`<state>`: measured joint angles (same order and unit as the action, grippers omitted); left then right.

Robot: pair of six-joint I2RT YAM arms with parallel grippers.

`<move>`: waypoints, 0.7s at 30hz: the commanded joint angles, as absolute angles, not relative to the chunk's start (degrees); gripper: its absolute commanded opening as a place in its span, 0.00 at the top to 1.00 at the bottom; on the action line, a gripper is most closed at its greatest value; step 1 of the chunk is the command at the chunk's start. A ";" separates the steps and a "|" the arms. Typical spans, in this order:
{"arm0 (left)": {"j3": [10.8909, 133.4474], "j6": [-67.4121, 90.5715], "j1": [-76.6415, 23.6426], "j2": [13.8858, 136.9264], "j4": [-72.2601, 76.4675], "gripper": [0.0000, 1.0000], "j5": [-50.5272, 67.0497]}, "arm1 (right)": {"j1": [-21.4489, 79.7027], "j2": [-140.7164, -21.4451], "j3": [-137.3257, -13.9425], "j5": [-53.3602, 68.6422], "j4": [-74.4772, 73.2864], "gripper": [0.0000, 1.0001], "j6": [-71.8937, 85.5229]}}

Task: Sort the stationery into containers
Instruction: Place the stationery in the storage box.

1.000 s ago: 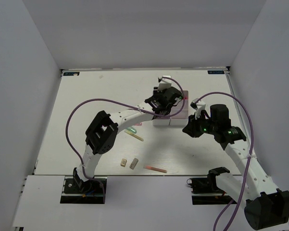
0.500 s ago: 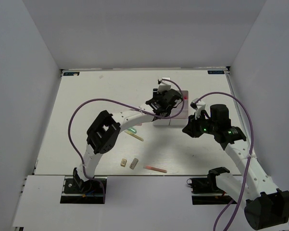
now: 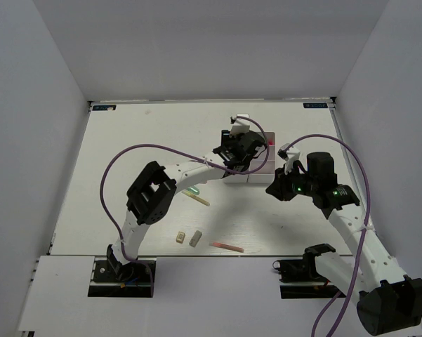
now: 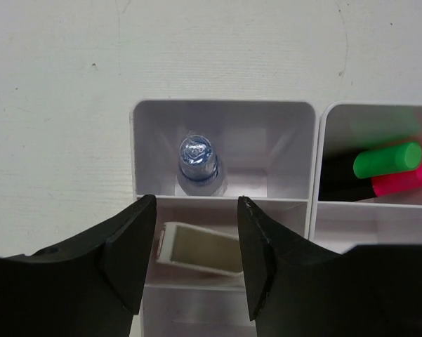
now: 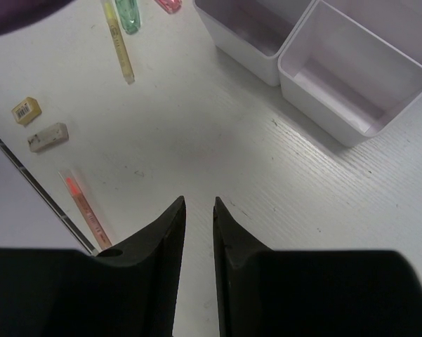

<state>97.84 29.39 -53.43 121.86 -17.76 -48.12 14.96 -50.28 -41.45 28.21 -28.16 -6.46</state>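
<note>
Left gripper (image 4: 196, 210), half-wide and empty, hovers over a divider wall of the white box (image 4: 223, 104) at lower centre. Right gripper (image 5: 199, 203), narrow and empty, hangs over open table (image 5: 281, 196), with the box edges at upper right.

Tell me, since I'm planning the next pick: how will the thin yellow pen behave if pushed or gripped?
The yellow pen looks slim and round, so a sideways push would probably roll it. It seems straight and stiff, likely light; its smooth barrel may slip.
</note>
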 commanded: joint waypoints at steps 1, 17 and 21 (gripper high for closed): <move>96.77 29.53 -53.35 120.15 -16.79 0.40 -50.01 | 14.94 -49.75 -41.40 29.35 -27.42 0.74 -7.03; 91.68 43.83 -57.04 102.60 -34.61 0.67 -46.41 | 14.94 -49.74 -41.66 29.26 -28.21 0.21 -8.17; 82.74 51.41 -56.25 91.88 -42.35 0.22 -43.25 | 15.03 -49.74 -41.57 30.67 -28.91 0.60 -10.02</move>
